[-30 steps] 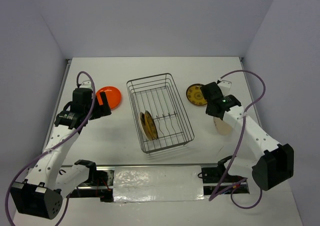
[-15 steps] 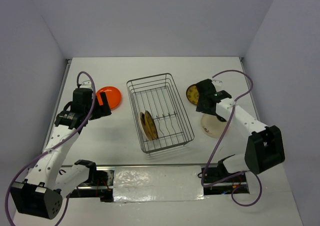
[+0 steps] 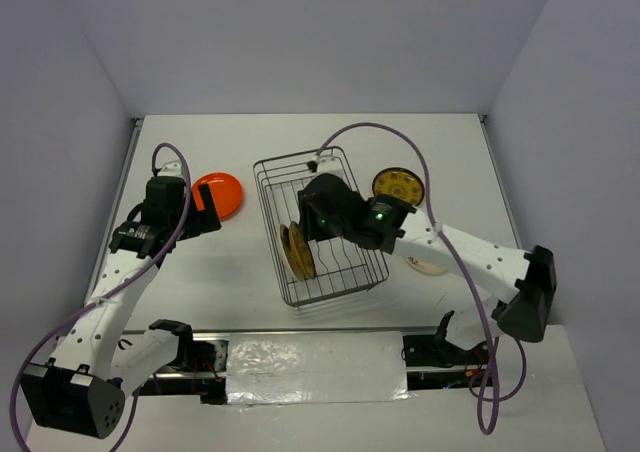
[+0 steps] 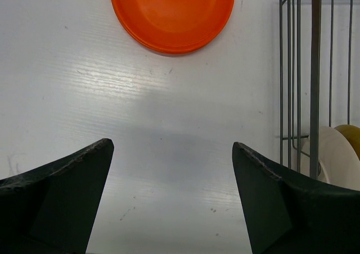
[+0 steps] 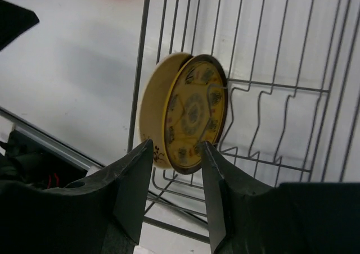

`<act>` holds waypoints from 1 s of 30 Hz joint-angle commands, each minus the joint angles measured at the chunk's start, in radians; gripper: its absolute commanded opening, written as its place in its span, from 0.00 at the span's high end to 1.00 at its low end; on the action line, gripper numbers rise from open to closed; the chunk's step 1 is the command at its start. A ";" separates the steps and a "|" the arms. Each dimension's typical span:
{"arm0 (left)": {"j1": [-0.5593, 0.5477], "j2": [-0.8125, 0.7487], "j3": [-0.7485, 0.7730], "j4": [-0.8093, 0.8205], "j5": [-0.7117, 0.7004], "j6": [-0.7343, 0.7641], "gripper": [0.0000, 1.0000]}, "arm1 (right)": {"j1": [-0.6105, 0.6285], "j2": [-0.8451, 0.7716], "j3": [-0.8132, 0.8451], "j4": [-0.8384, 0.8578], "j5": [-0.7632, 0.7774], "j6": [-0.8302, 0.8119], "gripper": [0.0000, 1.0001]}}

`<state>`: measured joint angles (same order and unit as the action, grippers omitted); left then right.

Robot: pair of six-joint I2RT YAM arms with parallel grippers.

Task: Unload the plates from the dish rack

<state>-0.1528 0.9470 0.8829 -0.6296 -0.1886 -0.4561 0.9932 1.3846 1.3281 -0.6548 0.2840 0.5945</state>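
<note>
- Partly hidden under the right arm: flat cream plate (image 3: 428,264) on the table (image 3: 235,267), just right of the dish rack (image 3: 300,155).
- Hard to separate from above: two plates on edge in the rack's near-left slots. From the right wrist, an upright mustard plate (image 5: 195,119) with printed pattern, and an upright cream plate (image 5: 153,116) close behind it; touching or not, impossible to tell.
- Cut off at the top of the left wrist view: orange plate (image 4: 172,12), lying flat left of the rack. Only the rack's left wall in that view.
- Right gripper (image 3: 318,215): about half spread, clamping nothing, hung over the rack's middle, its fingers (image 5: 132,181) framing the upright pair.
- Left gripper (image 4: 171,147): spread to the full, nothing between, above bare table left of the rack.
- Since a second ago: right arm swung from right of the rack to over it; jaws then closed, now parted; flat cream plate then under that gripper, now lying free. Left arm and orange plate as before.
- Room: a bare strip between the rack's left wall and the orange plate; only a narrow gap between the rack's far-right corner and the flat mustard plate (image 3: 398,186); bare table beyond the rack's far end.
</note>
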 commanded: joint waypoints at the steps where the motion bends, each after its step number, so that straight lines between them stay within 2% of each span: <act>1: -0.005 0.001 0.019 0.002 -0.020 -0.016 0.01 | 0.070 0.089 0.077 -0.080 0.090 0.073 0.54; 6: -0.005 -0.001 0.019 0.002 -0.020 -0.018 0.00 | 0.122 0.177 0.114 -0.091 0.095 0.083 0.57; 15: -0.005 0.003 0.021 0.004 -0.014 -0.013 0.00 | 0.119 0.280 0.115 -0.083 0.122 0.091 0.63; 19: -0.005 0.004 0.019 0.004 -0.012 -0.012 0.01 | 0.107 0.320 0.129 -0.071 0.115 0.077 0.71; 21: -0.005 0.001 0.019 0.004 -0.012 -0.012 0.00 | 0.107 0.329 0.140 -0.071 0.109 0.076 0.84; 24: -0.005 0.001 0.021 0.004 -0.014 -0.012 0.00 | 0.107 0.298 0.151 -0.057 0.081 0.079 0.93; 30: -0.005 0.003 0.021 0.002 -0.017 -0.013 0.01 | 0.125 0.142 0.212 -0.121 0.167 0.155 0.99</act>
<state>-0.1535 0.9478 0.8829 -0.6365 -0.1970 -0.4564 1.1118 1.6783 1.4570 -0.7361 0.3435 0.6983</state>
